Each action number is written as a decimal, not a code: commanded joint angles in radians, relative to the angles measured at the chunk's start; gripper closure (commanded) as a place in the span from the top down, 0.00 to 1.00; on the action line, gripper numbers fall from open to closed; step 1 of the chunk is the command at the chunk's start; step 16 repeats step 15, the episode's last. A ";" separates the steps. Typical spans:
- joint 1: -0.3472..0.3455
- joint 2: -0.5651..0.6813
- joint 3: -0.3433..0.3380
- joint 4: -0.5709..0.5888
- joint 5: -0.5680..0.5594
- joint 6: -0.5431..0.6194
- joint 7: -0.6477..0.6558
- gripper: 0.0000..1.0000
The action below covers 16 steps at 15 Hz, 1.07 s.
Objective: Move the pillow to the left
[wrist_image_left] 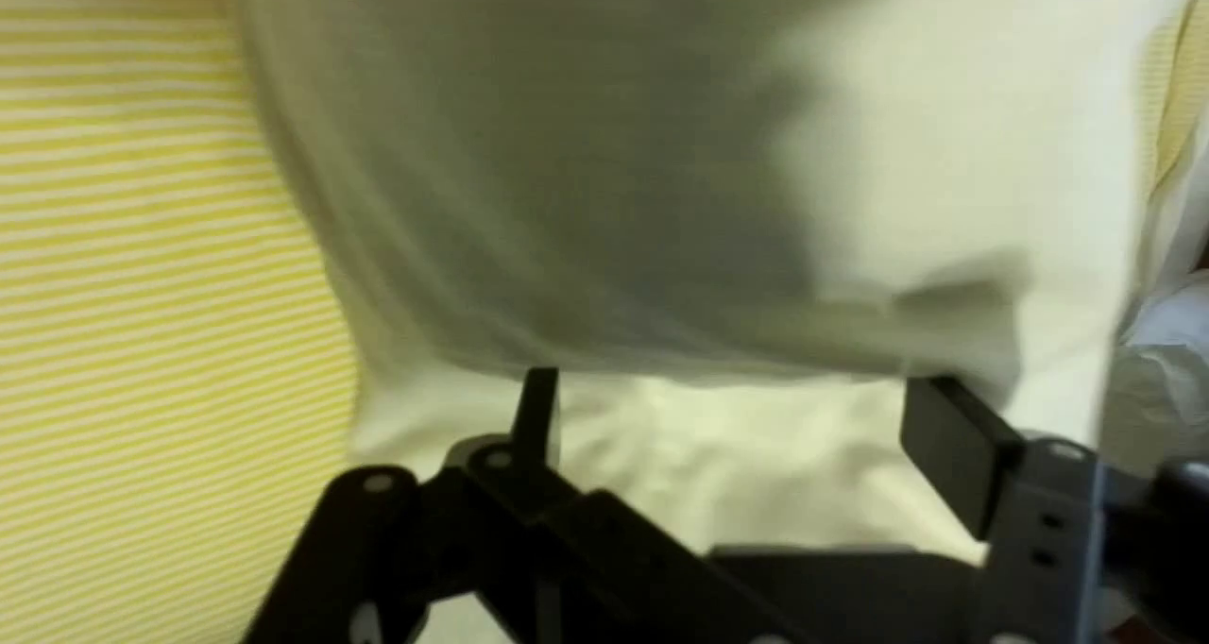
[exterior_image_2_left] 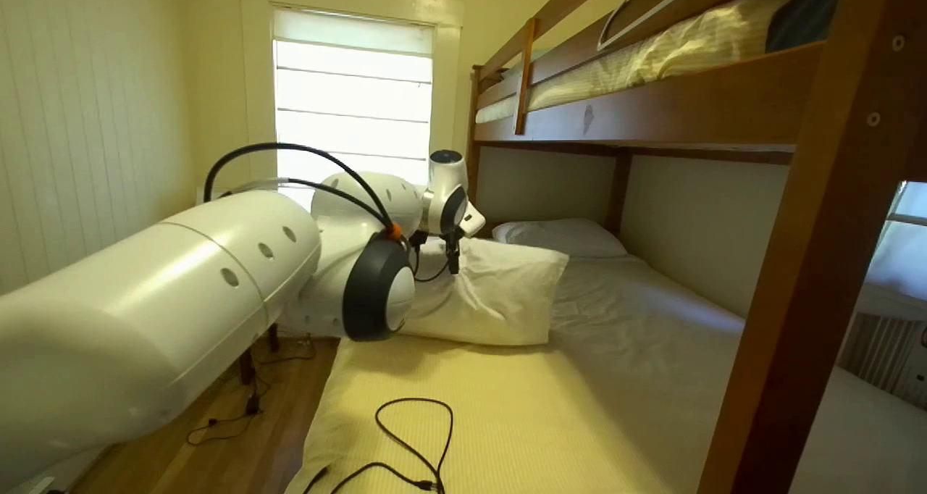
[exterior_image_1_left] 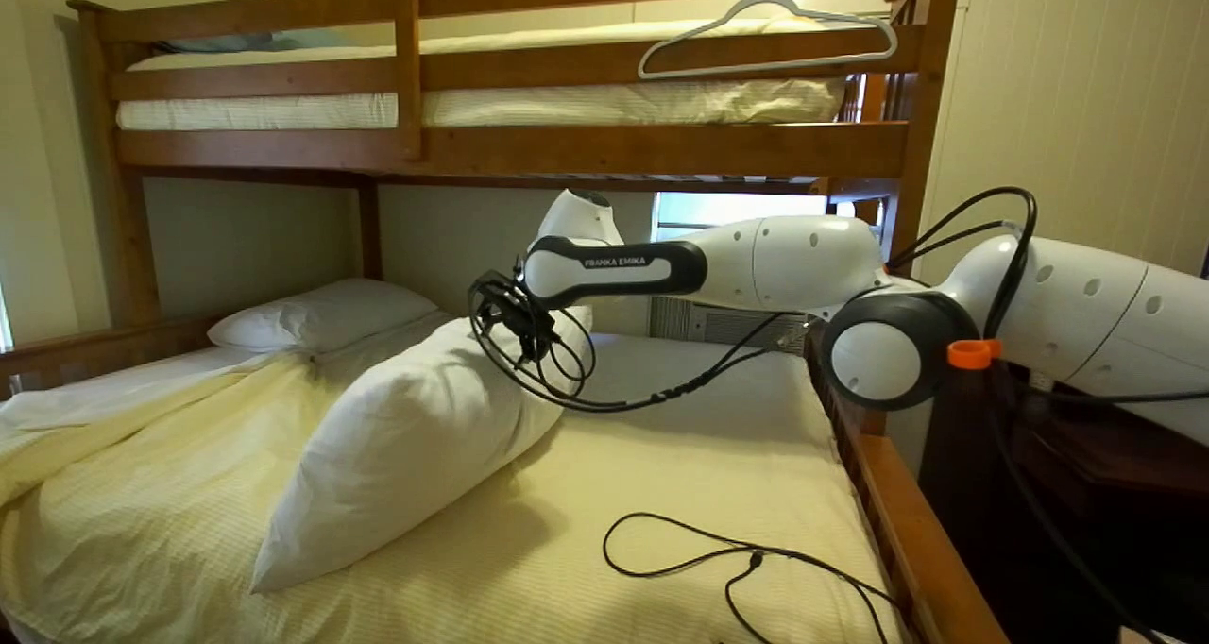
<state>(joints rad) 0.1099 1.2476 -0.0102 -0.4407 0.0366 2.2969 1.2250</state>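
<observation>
The large plump rectangular pillow in a white, softly wrinkled fabric case rests on a yellow-and-white striped cloth sheet. Creases gather along its bulging face, and in an exterior view one corner tapers to a point between 7 and 8 o'clock.

Around it in that view, a flatter white fabric pillow lies at 11 o'clock, a looped thin black cable at 4, and a grey curved clothes hanger hangs at 1, on the brown wooden bunk-bed frame. The rounded white-and-black robot arm reaches in from 3 o'clock, its wrist and slack cables covering part of the case.

The long axis there runs from 8 to 2 o'clock.

In the wrist view the angular black fingers are spread wide, white fabric showing between them; whether they touch it is hard to judge through the blur.
</observation>
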 commanded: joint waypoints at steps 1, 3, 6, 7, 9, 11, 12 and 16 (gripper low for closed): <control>0.025 -0.099 -0.027 -0.037 -0.015 -0.182 0.014 1.00; 0.034 -0.129 -0.021 -0.038 -0.010 -0.274 0.012 1.00; 0.037 -0.157 -0.023 -0.036 -0.012 -0.379 0.017 1.00; 0.032 -0.163 -0.025 -0.038 -0.015 -0.412 0.009 1.00; 0.030 -0.143 -0.015 -0.018 -0.005 -0.378 0.000 1.00; 0.027 -0.145 -0.017 -0.018 -0.005 -0.388 0.000 1.00; 0.026 -0.145 -0.017 -0.019 -0.005 -0.389 0.000 1.00; 0.026 -0.145 -0.018 -0.020 -0.005 -0.389 0.000 1.00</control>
